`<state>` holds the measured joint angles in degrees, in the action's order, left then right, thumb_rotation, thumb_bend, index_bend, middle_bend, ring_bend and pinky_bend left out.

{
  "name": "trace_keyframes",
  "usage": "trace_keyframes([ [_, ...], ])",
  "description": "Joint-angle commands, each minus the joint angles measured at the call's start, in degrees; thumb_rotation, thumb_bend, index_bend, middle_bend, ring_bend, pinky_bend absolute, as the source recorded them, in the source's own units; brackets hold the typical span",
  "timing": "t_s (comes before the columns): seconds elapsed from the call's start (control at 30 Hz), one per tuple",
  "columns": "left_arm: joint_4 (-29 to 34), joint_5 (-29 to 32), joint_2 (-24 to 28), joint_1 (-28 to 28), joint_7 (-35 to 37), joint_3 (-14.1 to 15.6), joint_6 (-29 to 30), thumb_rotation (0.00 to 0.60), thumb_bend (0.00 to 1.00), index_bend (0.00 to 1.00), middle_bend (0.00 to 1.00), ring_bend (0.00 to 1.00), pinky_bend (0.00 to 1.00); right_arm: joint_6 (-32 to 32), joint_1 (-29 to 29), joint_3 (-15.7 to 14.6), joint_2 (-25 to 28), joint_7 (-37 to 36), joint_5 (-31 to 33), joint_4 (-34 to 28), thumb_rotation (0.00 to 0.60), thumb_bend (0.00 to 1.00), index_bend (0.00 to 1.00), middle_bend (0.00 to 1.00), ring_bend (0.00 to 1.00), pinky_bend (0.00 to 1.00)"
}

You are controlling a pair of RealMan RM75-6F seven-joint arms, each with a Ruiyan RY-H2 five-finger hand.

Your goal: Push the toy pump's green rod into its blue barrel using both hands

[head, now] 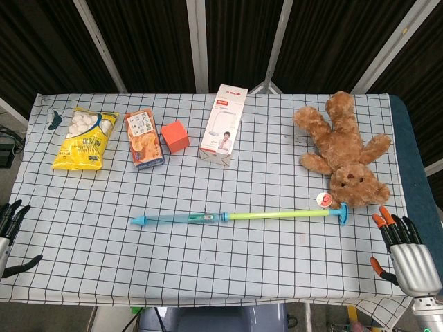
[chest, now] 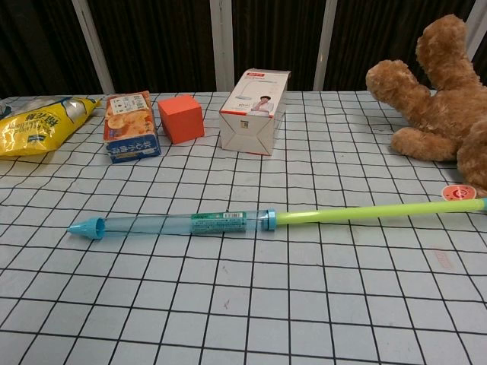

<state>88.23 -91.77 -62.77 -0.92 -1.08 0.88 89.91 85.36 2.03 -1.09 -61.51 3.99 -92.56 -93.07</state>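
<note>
The toy pump lies across the middle of the checked table. Its clear blue barrel (head: 181,219) (chest: 183,224) points left with a blue nozzle tip. The green rod (head: 277,214) (chest: 373,212) sticks far out of the barrel to the right and ends in a blue T-handle (head: 342,214). My left hand (head: 10,232) hangs at the table's left edge, fingers apart, holding nothing. Near the front right corner sits my right hand (head: 401,252), fingers spread and empty, below and right of the handle. Neither hand shows in the chest view.
A brown teddy bear (head: 346,149) (chest: 441,99) lies just behind the rod's handle, with a round tag (head: 323,200). Along the back stand a white carton (head: 223,126), an orange cube (head: 175,135), an orange snack box (head: 144,138) and a yellow snack bag (head: 84,138).
</note>
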Motion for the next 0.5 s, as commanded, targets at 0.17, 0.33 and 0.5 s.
trace_keyframes([
  [0.17, 0.09, 0.31, 0.18, -0.17, -0.11, -0.28, -0.14, 0.6, 0.09, 0.0, 0.0, 0.0, 0.0, 0.16, -0.1, -0.12, 0.09, 0.01, -0.17, 0.02, 0.6, 0.35, 0.0, 0.0, 0.0, 0.0],
  [0.33, 0.31, -0.3, 0.21, 0.05, 0.04, -0.01, 0.39, 0.6, 0.09, 0.0, 0.0, 0.0, 0.0, 0.09, -0.21, -0.26, 0.27, -0.46, -0.03, -0.11, 0.6, 0.35, 0.0, 0.0, 0.0, 0.0],
  [0.5, 0.33, -0.21, 0.31, 0.03, 1.02, 0.08, 0.2, 0.6, 0.09, 0.0, 0.0, 0.0, 0.0, 0.06, -0.16, -0.32, 0.04, 0.27, -0.29, -0.14, 0.6, 0.35, 0.0, 0.0, 0.0, 0.0],
])
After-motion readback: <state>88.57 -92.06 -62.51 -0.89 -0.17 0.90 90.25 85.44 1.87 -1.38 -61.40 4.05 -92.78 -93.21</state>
